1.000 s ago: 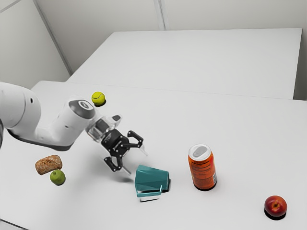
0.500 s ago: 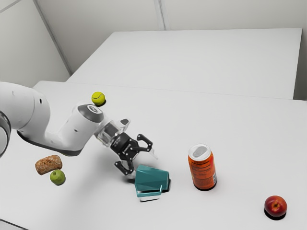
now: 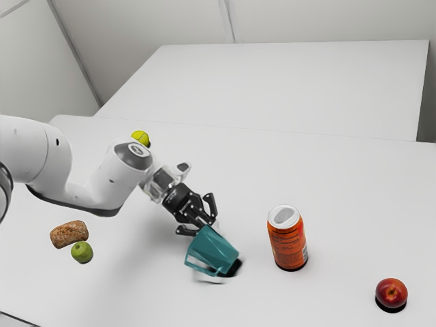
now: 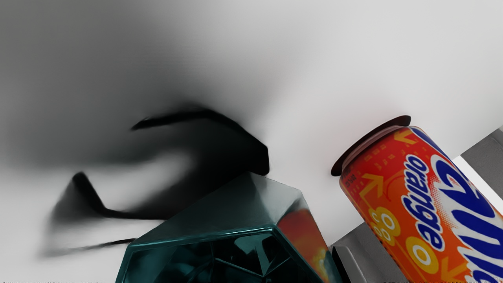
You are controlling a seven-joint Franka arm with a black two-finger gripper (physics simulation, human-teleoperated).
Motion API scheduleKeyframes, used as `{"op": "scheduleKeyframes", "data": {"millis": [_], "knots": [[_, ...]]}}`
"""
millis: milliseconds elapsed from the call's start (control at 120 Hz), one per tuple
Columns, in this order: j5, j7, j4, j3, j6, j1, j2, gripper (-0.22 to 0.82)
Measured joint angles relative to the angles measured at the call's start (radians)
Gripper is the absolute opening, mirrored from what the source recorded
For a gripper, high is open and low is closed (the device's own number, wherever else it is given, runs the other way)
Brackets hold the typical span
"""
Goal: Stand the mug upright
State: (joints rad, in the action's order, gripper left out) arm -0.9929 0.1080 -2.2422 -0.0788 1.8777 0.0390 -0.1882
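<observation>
"Where's our mug (image 3: 212, 251)?"
"Tilted at our gripper (image 3: 206, 224), which we've got closed on its rim."
"And around us?"
"We see the orange can (image 3: 287, 238) near the mug, the red apple (image 3: 392, 292) beyond; toward our arm, tennis ball (image 3: 140, 137), bread (image 3: 69, 234), green fruit (image 3: 82, 252)."

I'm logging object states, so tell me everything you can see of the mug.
The mug is teal and faceted, with an angular rim and an open handle. It looks glossy, perhaps glass or glazed ceramic. It is tilted: mouth toward the gripper, base toward the exterior view's lower right. The gripper appears closed on its rim end. Whether it touches the table is unclear.
</observation>
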Motion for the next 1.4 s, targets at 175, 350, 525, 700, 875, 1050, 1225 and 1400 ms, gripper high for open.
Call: {"op": "scheduleKeyframes", "data": {"millis": [175, 350, 525, 700, 875, 1050, 1225, 1400], "knots": [[0.029, 0.009, 0.002, -0.005, 0.002, -0.001, 0.018, -0.16], [0.257, 0.032, 0.024, -0.027, 0.031, -0.026, 0.151, -0.17], [0.573, 0.054, 0.099, -0.029, 0.065, -0.047, 0.197, -0.17], [0.817, 0.069, 0.138, -0.05, 0.135, -0.047, 0.182, -0.17], [0.974, 0.08, 0.14, -0.056, 0.203, -0.053, 0.161, -0.17], [1.046, 0.088, 0.137, -0.055, 0.256, -0.052, 0.14, -0.17], [1.088, 0.094, 0.138, -0.054, 0.304, -0.045, 0.098, -0.18], [1.11, 0.099, 0.139, -0.054, 0.344, -0.047, 0.051, -0.18]]}}
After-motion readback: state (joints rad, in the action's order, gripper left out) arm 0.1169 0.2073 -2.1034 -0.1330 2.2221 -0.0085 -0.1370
